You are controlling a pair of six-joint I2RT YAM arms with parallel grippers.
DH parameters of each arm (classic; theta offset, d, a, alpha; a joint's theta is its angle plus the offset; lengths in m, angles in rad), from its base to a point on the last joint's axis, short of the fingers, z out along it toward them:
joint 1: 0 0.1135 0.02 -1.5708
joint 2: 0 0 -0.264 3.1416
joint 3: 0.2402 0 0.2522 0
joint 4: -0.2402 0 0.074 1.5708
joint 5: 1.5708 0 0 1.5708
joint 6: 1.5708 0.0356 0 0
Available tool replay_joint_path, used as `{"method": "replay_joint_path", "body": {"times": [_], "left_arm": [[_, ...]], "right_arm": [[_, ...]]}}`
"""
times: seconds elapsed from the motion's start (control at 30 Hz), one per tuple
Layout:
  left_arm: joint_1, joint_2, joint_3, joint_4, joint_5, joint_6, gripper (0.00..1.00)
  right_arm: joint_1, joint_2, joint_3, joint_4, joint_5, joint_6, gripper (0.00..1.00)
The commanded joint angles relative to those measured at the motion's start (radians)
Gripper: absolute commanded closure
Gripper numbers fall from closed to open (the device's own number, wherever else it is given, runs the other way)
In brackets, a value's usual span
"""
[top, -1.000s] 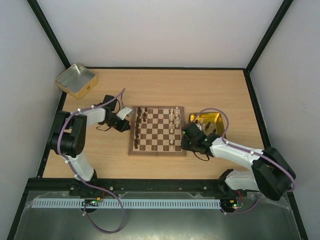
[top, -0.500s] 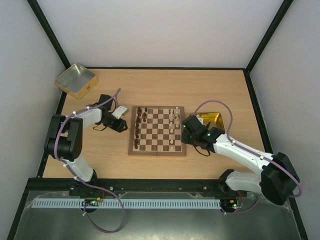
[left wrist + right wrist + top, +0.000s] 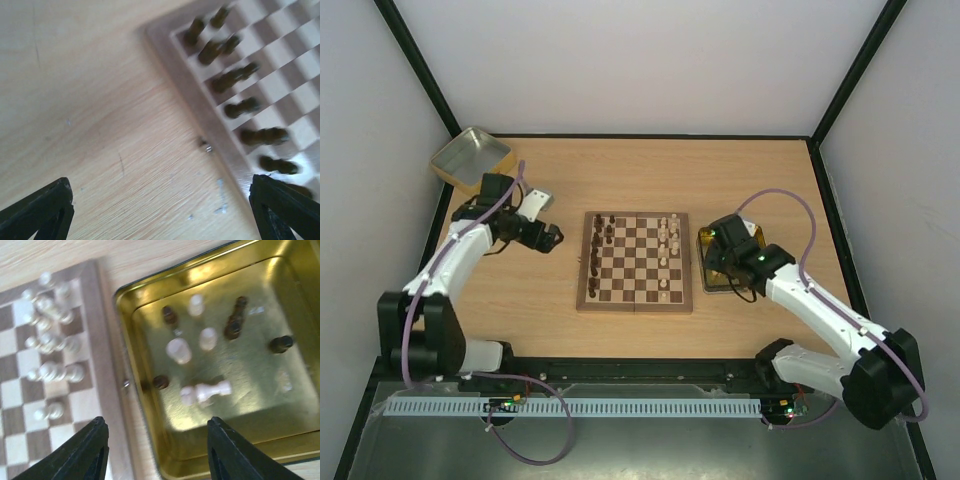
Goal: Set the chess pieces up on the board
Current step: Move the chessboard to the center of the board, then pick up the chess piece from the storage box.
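Noting board (image 3: 635, 262) lying mid-table; logging dark chess pieces (image 3: 235, 107) standing along its left side, pale ones (image 3: 50, 340) along right; spotting more lying loose in gold tray (image 3: 255, 405) toward right edge; seeing left gripper (image 3: 159, 200) gaping wide, empty, over bare table (image 3: 100, 100) just beside board; right gripper (image 3: 156, 432) hanging over tray, spread, holding nothing.
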Motion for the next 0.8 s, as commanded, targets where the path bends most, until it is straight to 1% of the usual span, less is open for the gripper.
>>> {"method": "replay_joint_path", "body": {"times": [0.0, 0.13, 0.23, 0.33, 0.5, 0.77], "left_arm": [[-0.001, -0.13, 0.075, -0.112, 0.129, -0.006, 0.03], [-0.001, -0.223, 0.077, -0.134, 0.215, -0.013, 0.01], [-0.001, -0.28, 0.02, -0.098, 0.255, -0.016, 0.01], [-0.001, -0.309, -0.021, -0.076, 0.266, -0.014, 0.01], [0.002, -0.327, -0.057, -0.053, 0.293, -0.019, 0.01], [0.003, -0.293, -0.083, -0.048, 0.344, -0.007, 0.01]], "right_arm": [[-0.1, 0.036, 0.041, -0.015, -0.043, -0.066, 0.48], [-0.139, 0.133, 0.105, -0.01, -0.055, -0.083, 0.49], [-0.148, 0.184, 0.132, 0.024, -0.075, -0.071, 0.52], [-0.15, 0.237, 0.151, 0.036, -0.072, -0.062, 0.56], [-0.155, 0.294, 0.167, 0.06, -0.058, -0.053, 0.63], [-0.191, 0.417, 0.241, 0.085, -0.059, -0.054, 0.68]]}}
